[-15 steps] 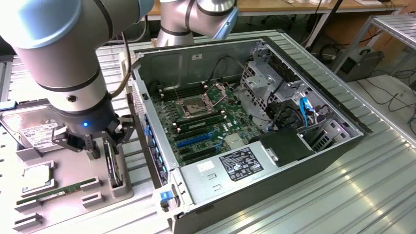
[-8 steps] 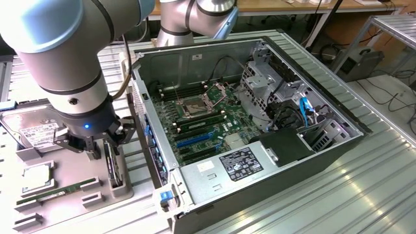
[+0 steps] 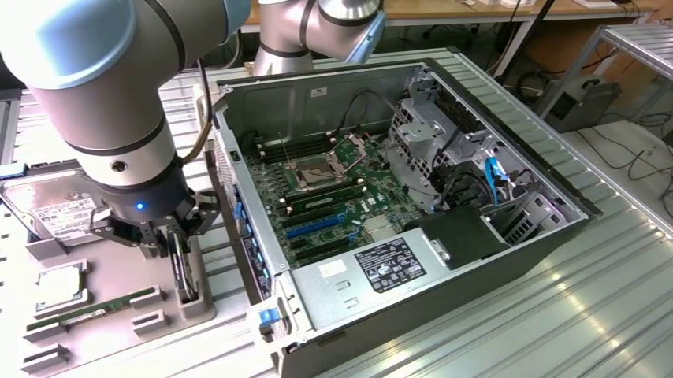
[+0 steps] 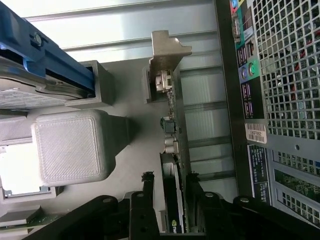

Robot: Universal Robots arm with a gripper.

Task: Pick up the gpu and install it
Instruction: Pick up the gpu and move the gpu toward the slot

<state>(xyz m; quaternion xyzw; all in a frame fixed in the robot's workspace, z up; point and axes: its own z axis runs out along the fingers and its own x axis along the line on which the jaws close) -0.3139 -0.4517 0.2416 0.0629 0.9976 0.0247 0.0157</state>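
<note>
The gpu (image 3: 187,273) stands on edge in a grey holder on the parts tray (image 3: 116,335), just beside the open computer case (image 3: 505,236). My gripper (image 3: 175,246) has come down over it. In the wrist view the gpu (image 4: 173,200) is a thin dark card with its silver bracket (image 4: 165,80) at the far end. The gripper (image 4: 170,178) is open and straddles the card. One black finger (image 4: 148,182) stands on each side, with a small gap between each finger and the card. The motherboard (image 3: 326,197) with blue slots (image 3: 315,228) lies exposed inside the case.
A silver hard drive (image 3: 63,209), a processor (image 3: 58,287) and a green RAM stick (image 3: 94,309) sit on the tray. The case's rear panel (image 4: 280,100) runs close alongside the card. A grey printed block (image 4: 75,145) stands on its other side.
</note>
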